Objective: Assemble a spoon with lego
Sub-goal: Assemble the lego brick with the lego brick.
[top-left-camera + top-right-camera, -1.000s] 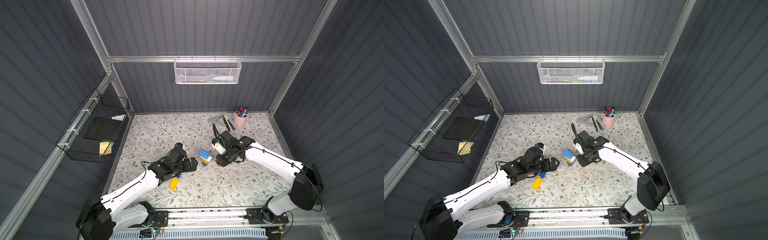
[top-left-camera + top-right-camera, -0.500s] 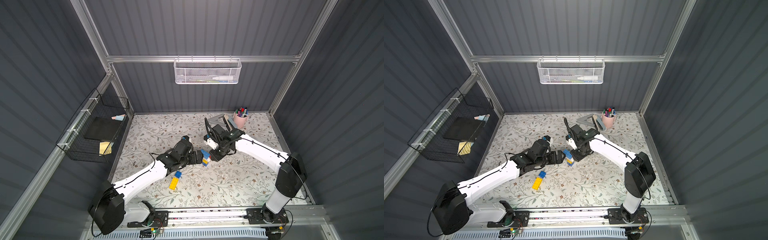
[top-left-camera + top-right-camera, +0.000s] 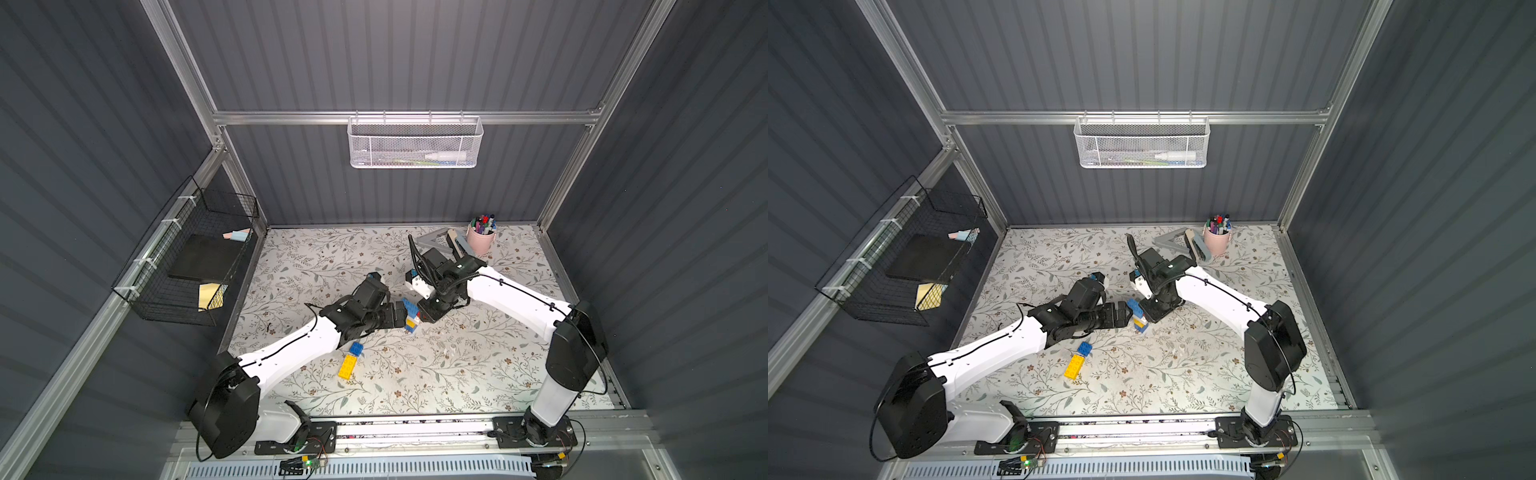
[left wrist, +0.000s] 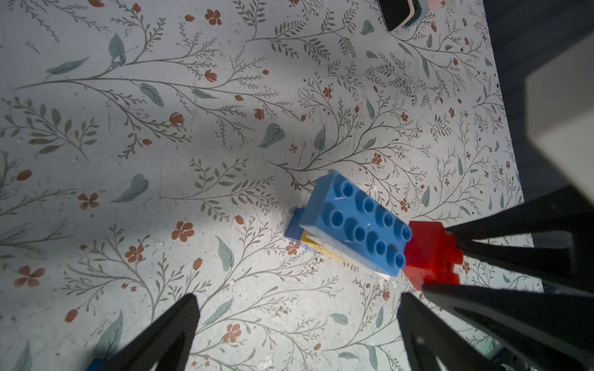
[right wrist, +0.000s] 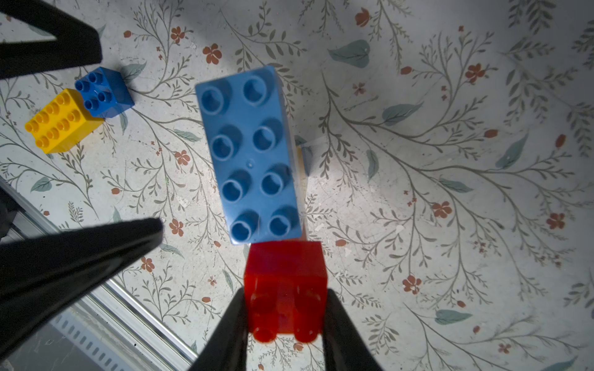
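Observation:
A stack of lego (image 3: 410, 318) stands mid-table, a light blue oblong brick (image 5: 250, 154) on top with yellow, white and blue layers under it. My right gripper (image 5: 286, 298) is shut on a red brick (image 5: 284, 279), which sits right at one end of that blue brick (image 4: 356, 225). My left gripper (image 4: 299, 300) is open and empty on the stack's other side (image 3: 1138, 316), its fingers (image 5: 96, 250) wide apart. A loose blue square brick (image 3: 355, 348) and a yellow oblong brick (image 3: 347, 367) lie together nearer the front.
A pink pen cup (image 3: 481, 242) and a grey set square (image 3: 434, 239) stand at the back right. A black wire basket (image 3: 187, 257) hangs on the left wall, a white mesh basket (image 3: 415, 141) on the back wall. The aluminium rail (image 3: 415, 428) runs along the front.
Both arms have closed in on the stack. The right gripper brought the red brick up to the blue brick's end. The left gripper moved right, to the stack's side.

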Robot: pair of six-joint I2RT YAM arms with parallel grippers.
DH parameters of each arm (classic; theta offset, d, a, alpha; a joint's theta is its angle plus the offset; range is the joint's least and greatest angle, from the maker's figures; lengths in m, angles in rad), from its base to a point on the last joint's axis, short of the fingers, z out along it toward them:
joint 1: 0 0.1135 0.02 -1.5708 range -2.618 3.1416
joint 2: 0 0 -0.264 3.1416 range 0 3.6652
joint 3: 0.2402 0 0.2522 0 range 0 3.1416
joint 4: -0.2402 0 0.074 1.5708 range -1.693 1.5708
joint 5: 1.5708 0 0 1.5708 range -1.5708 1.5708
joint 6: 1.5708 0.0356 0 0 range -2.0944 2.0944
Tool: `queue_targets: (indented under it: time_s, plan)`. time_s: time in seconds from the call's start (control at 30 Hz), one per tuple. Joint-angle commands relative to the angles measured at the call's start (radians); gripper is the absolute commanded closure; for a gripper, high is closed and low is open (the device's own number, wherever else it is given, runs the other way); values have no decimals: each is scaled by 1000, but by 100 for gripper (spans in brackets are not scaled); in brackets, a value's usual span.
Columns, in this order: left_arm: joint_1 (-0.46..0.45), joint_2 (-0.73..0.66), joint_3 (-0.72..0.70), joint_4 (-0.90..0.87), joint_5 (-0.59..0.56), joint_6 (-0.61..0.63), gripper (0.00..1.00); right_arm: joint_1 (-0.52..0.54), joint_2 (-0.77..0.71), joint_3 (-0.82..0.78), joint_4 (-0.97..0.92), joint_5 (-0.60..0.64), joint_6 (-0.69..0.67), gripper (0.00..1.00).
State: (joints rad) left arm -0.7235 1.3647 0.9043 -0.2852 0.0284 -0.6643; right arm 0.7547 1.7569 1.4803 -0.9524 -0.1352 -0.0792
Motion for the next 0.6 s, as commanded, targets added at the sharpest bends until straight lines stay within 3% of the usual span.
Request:
queue_targets:
  time_s: [0.0, 0.57]
  plan:
    - [7, 10, 32, 21, 14, 23, 1, 3, 17, 24, -32, -19, -25, 76]
    - [8, 26, -3, 52, 51, 3, 1, 21, 38, 28, -48, -25, -30, 75]
